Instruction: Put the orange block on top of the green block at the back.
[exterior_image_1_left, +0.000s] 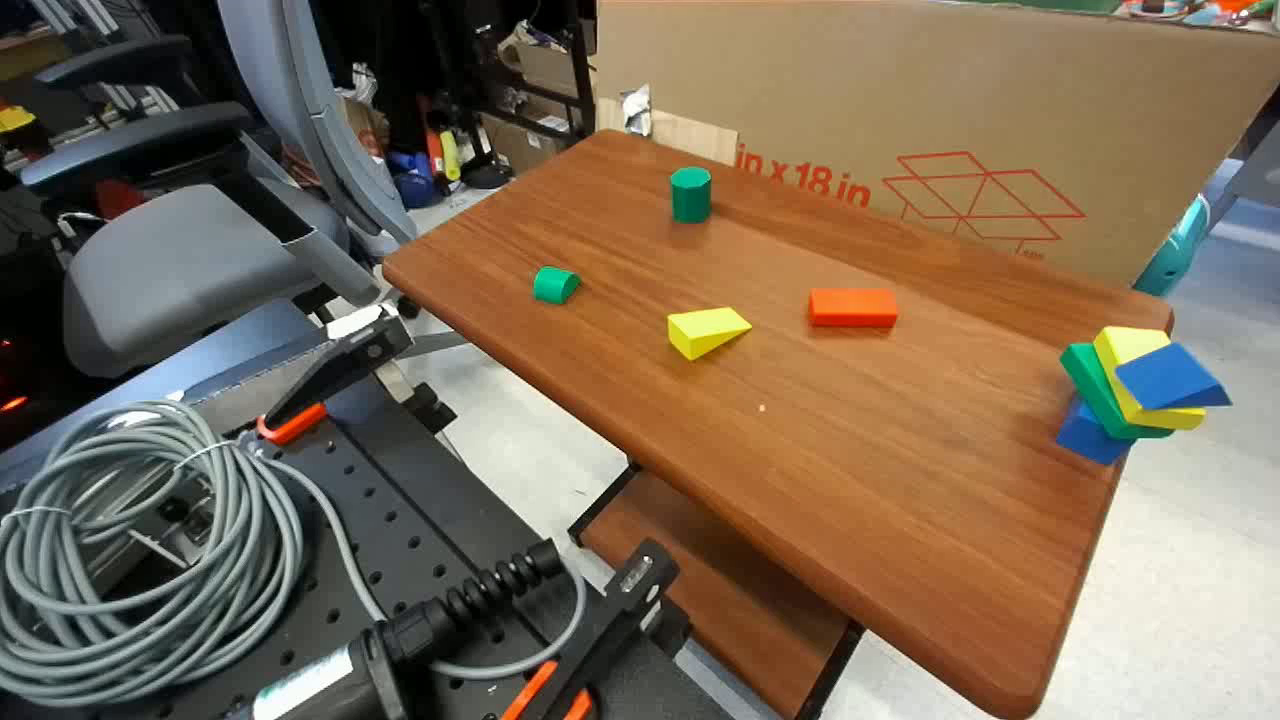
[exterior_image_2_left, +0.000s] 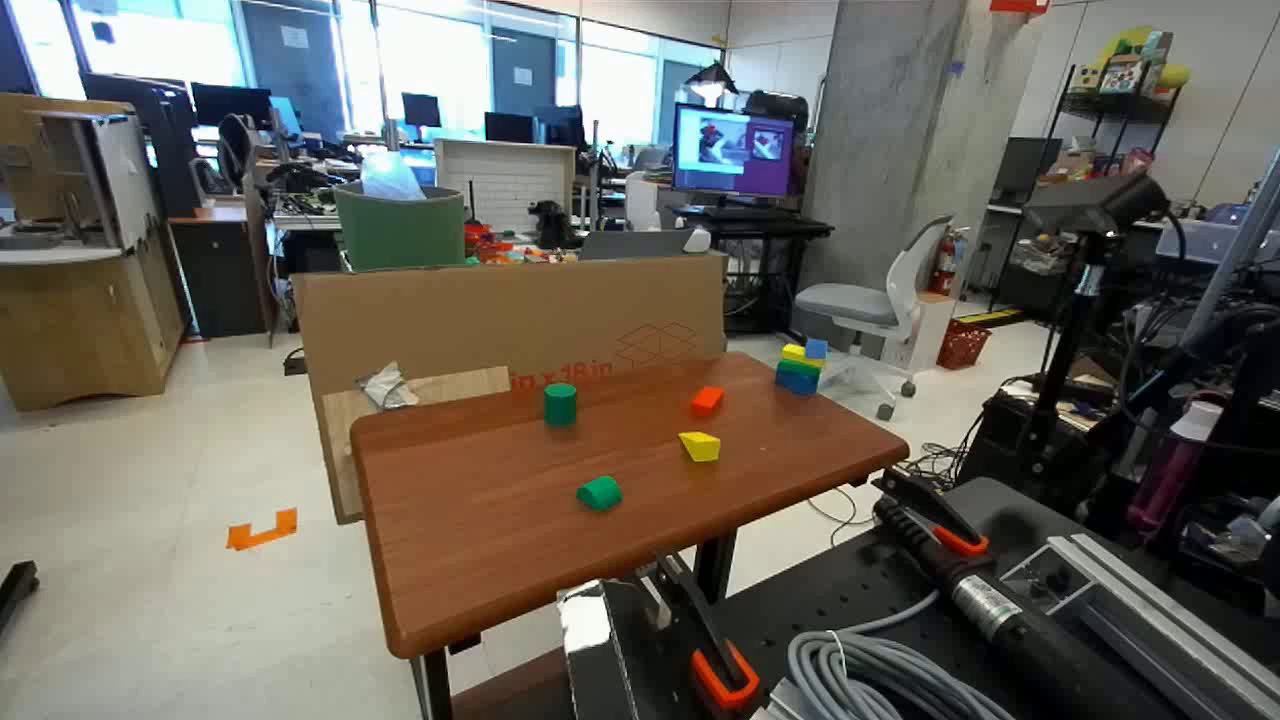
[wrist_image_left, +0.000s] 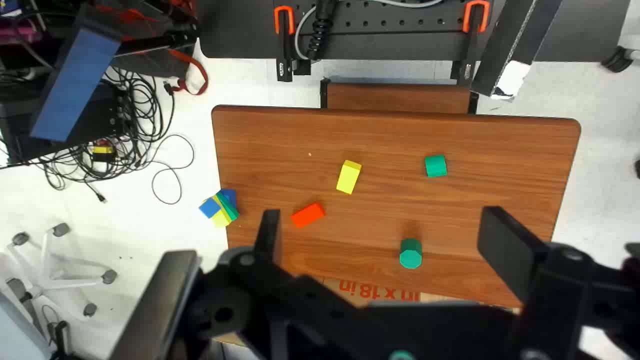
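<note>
The orange block lies flat on the brown table; it also shows in an exterior view and in the wrist view. The green block at the back is an upright cylinder near the table's far edge; it also shows in an exterior view and in the wrist view. Nothing rests on it. My gripper shows only in the wrist view. It is wide open and empty, high above the table, with its fingers apart on either side of the green cylinder's place in the picture.
A yellow wedge and a small green half-round block lie on the table. A stack of blue, green and yellow blocks stands at one table end. A cardboard sheet stands behind the table's back edge.
</note>
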